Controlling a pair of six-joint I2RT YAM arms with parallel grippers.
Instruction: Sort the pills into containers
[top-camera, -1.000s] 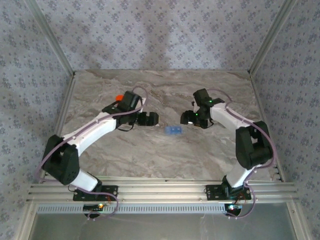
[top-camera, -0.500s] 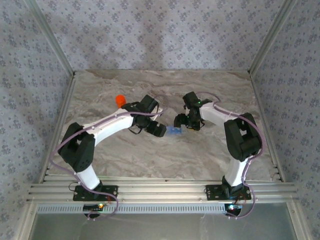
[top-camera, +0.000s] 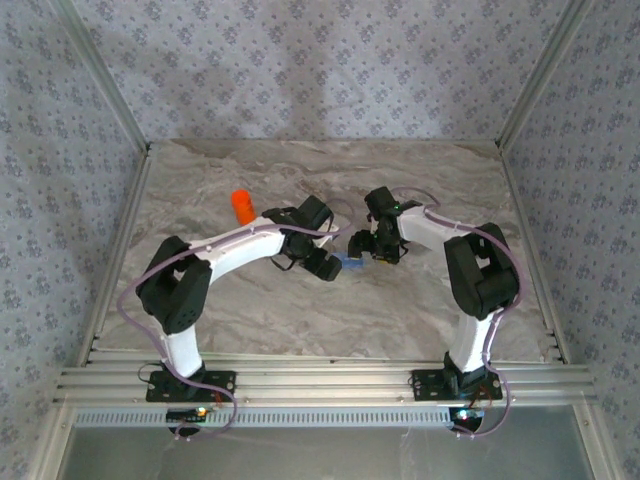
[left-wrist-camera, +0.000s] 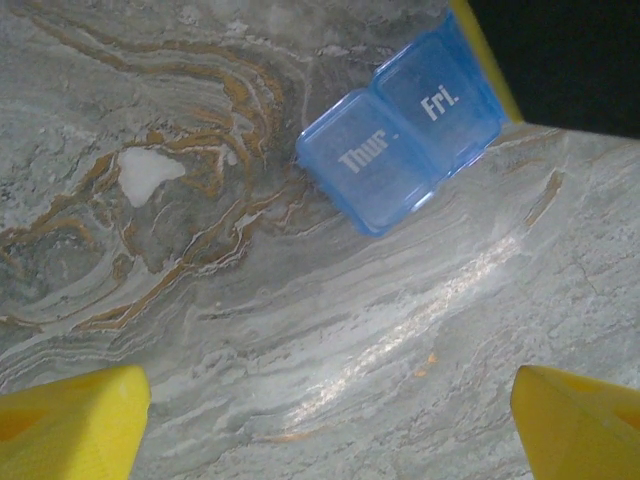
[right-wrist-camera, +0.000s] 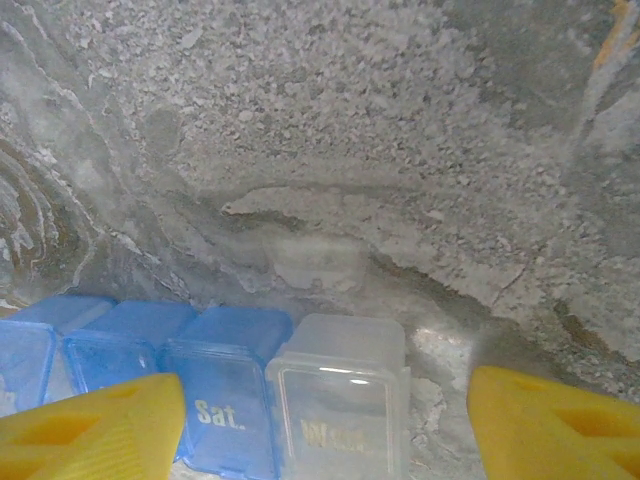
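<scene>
Left fingers (left-wrist-camera: 70, 420): yellow, spread wide, nothing held, above the marbled surface (left-wrist-camera: 250, 300). Right fingers (right-wrist-camera: 555, 425): yellow, apart, nothing clamped, just over the pill box (top-camera: 350, 262). That box: translucent blue, mid-surface between both arms. Lids lettered "Thur", "Fri." and "Sat."; adjoining clear lid (right-wrist-camera: 340, 385), faintly lettered "Wed.". Orange bottle (top-camera: 242, 205): toward the far-left corner, no writing legible.

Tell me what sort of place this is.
Most likely a robot test cell rather than a home or pharmacy. A left arm and a right arm are bolted to an aluminium rail at the near edge of a marble-patterned table, boxed in by patterned walls.
</scene>
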